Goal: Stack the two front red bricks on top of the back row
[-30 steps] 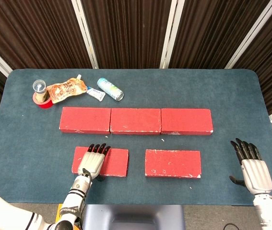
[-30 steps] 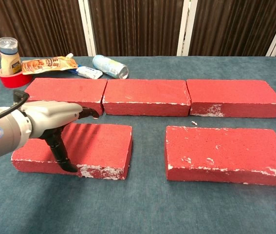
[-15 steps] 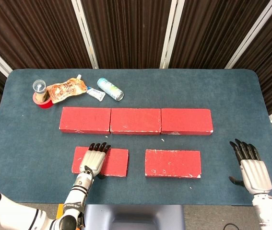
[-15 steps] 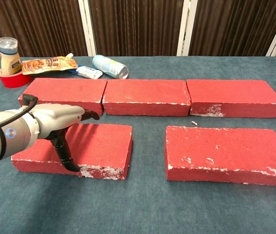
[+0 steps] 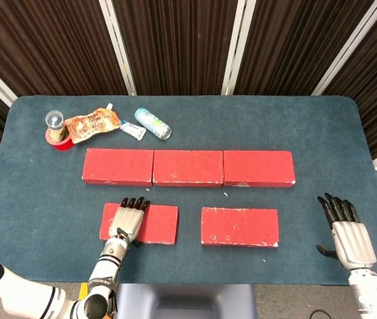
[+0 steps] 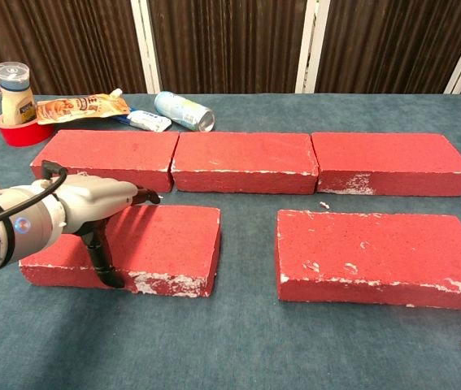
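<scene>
On the blue table, the front left red brick is under the open left hand, fingers laid flat over its top and thumb hooked down its near face, just in front of the back row of three red bricks. Beside it, the front right red brick is seen lying flat and untouched, also in front of that row. Well to the right of the row, the right hand is held over the cloth with fingers spread and nothing in it.

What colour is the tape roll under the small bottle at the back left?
Red; the tape roll shows best in the chest view.
</scene>
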